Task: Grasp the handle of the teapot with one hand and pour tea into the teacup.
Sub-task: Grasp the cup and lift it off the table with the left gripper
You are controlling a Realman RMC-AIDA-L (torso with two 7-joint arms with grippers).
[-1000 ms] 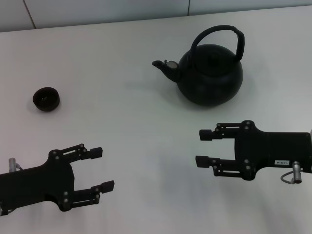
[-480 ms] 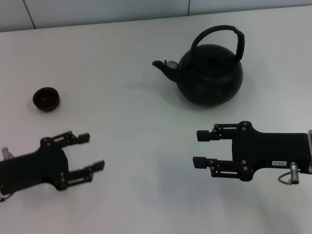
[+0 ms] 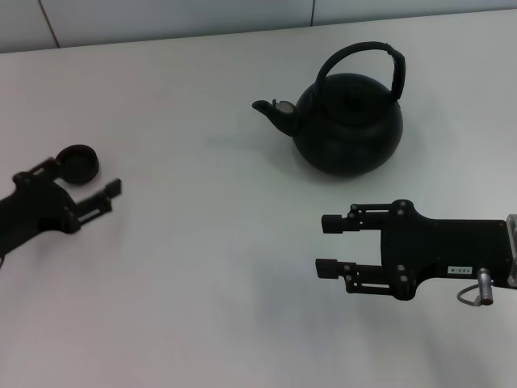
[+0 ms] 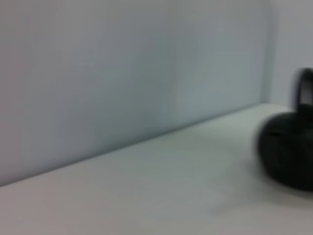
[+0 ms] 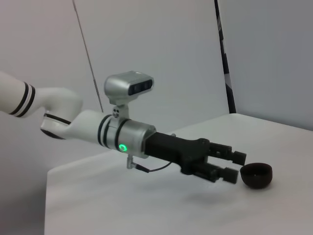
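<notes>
The matte-black teapot (image 3: 347,123) stands at the back right of the white table, spout pointing left, its arched handle (image 3: 359,48) upright over the lid. The small black teacup (image 3: 80,162) sits at the far left. My left gripper (image 3: 85,176) is open right beside the cup, one finger overlapping the cup's near-left rim in the head view. The right wrist view shows that left gripper (image 5: 235,166) open just short of the teacup (image 5: 257,175). My right gripper (image 3: 328,245) is open, raised above the table in front of the teapot. The left wrist view shows the teapot (image 4: 288,154) blurred.
The white table (image 3: 202,267) stretches between the two arms. A pale wall (image 3: 178,16) runs along the table's far edge. The left arm's white forearm and wrist camera (image 5: 129,85) show in the right wrist view.
My left gripper has swung away from the front edge, back and to the left, up to the teacup. The right gripper has crept slightly left and nearer.
</notes>
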